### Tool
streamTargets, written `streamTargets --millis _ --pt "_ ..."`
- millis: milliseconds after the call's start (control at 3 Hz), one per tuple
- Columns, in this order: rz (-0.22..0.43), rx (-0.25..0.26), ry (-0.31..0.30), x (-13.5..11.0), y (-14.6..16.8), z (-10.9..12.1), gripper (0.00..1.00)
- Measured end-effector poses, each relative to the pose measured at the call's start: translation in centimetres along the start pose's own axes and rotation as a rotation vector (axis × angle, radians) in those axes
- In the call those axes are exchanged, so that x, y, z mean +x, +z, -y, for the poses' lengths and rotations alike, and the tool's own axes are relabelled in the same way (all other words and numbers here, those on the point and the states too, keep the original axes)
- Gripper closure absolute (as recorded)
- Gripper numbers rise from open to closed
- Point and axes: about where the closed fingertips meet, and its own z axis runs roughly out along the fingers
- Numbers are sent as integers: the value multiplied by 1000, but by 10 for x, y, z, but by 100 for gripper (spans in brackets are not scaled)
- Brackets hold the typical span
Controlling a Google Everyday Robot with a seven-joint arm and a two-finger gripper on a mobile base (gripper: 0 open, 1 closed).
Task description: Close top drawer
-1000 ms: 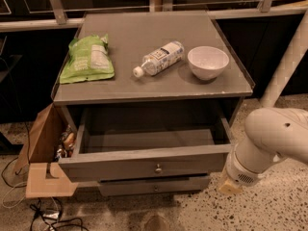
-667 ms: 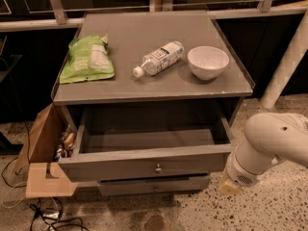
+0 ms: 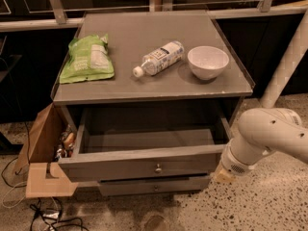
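Observation:
The top drawer [image 3: 144, 163] of the grey cabinet stands pulled out, showing its empty grey box interior [image 3: 149, 139]. Its flat front panel has one small round metal knob [image 3: 158, 168] at the centre. My gripper [image 3: 224, 174] is at the end of the white arm [image 3: 269, 134], low on the right. It sits right at the right end of the drawer's front panel; I cannot tell if it touches the panel.
On the cabinet top [image 3: 125, 42] lie a green snack bag [image 3: 87, 59], a plastic bottle [image 3: 159, 57] on its side and a white bowl [image 3: 208, 62]. A lower drawer front [image 3: 154, 186] sits below. A cardboard box [image 3: 44, 143] and cables [image 3: 48, 215] are at the left. A white post [image 3: 288, 61] stands at the right.
My gripper has edged slightly down and left, closer to the right end of the drawer front. The drawer looks equally far out.

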Motion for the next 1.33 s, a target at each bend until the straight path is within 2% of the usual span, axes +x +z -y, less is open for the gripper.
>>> streamTargets --millis 333,667,1333 --pt "3 24 -8 -10 -1 14 100" --pt "3 24 -9 -10 -1 15 73" --pt "3 24 -9 -10 -1 15 27"
